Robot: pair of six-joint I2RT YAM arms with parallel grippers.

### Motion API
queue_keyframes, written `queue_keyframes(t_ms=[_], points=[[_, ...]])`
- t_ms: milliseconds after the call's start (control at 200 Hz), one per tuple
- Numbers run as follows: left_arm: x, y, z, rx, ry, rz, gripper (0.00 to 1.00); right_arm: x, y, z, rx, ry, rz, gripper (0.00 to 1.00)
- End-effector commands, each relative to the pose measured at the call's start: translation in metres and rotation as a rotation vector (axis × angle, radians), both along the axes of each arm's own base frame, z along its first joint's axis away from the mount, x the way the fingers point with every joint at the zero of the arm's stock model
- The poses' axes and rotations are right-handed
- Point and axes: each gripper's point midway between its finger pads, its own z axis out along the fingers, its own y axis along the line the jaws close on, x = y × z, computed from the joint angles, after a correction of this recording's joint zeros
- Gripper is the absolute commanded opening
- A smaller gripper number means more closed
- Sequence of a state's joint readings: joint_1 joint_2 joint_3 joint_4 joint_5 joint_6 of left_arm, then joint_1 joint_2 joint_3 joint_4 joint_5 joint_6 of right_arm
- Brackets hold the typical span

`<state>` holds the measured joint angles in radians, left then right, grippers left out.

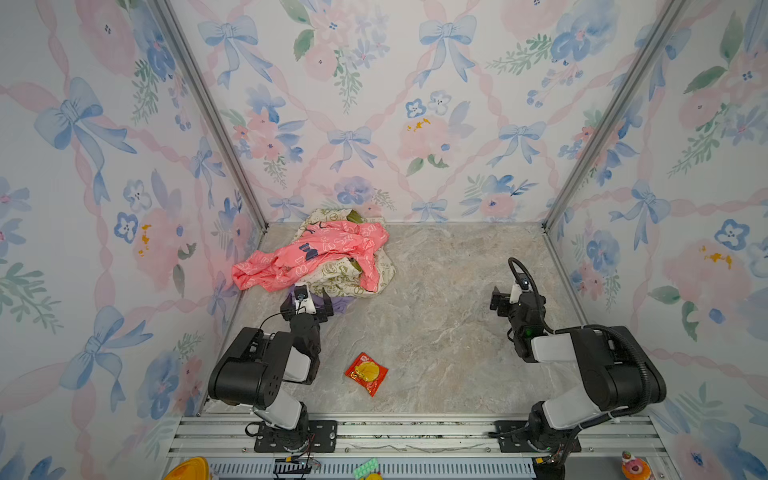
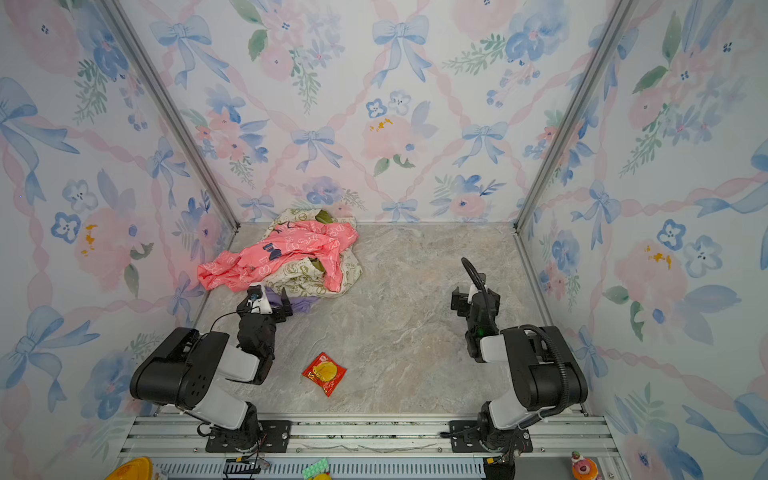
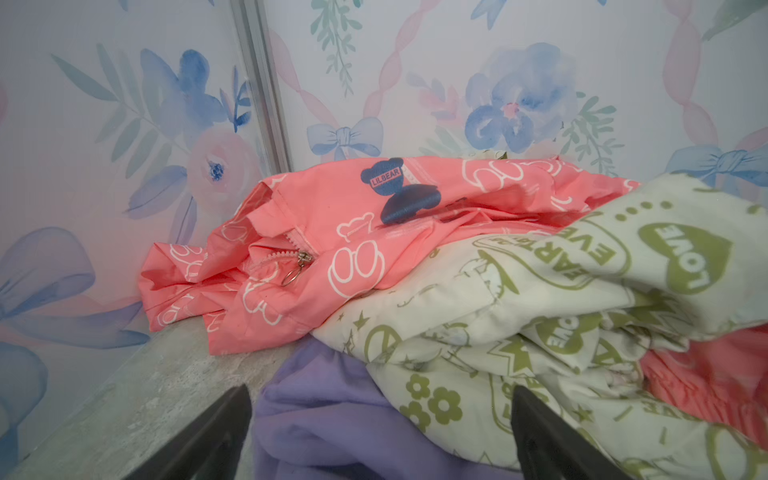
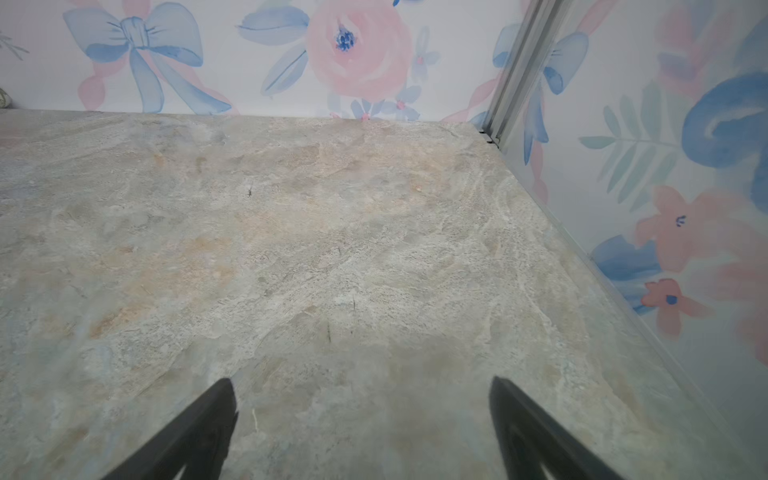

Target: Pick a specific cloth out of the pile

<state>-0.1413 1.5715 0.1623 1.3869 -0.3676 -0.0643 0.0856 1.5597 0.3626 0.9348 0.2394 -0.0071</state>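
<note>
Three walls close the scene in both top views: a back wall (image 1: 415, 124) at 12 o'clock, a left wall (image 1: 83, 208) at 9 o'clock and a right wall (image 1: 685, 208) at 3 o'clock. All carry pale wallpaper with watercolour blue bows, pink and blue flowers, green sprigs and twisting pink ribbons. Bare aluminium posts mark the corners, one at 11 o'clock (image 1: 214, 120) and one at 1 o'clock (image 1: 604, 120), both leaning outward toward the top. The desk (image 1: 449, 291) has a grey-beige stone pattern with lighter veins. At 6 o'clock an aluminium rail (image 1: 415, 432) spans its front edge, with a slotted grey strip (image 1: 415, 468) just below. The light is soft and even.
</note>
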Motion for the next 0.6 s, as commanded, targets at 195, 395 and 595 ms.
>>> queue_keyframes(t_ms=[195,395,595], points=[[0.0036,-0.0002,0.0093,-0.02,-0.03,-0.003,0.98,0.0053,-0.0022,0.0097,0.019,-0.027,-0.011,0.97],[0.0037,-0.0001,0.009,-0.019,-0.029,-0.003,0.98,0.0053,-0.002,0.0093,0.02,-0.026,-0.01,0.97],[0.0037,-0.0004,0.0088,-0.019,-0.028,-0.004,0.98,0.0055,-0.0027,0.0093,0.022,-0.024,-0.009,0.97]])
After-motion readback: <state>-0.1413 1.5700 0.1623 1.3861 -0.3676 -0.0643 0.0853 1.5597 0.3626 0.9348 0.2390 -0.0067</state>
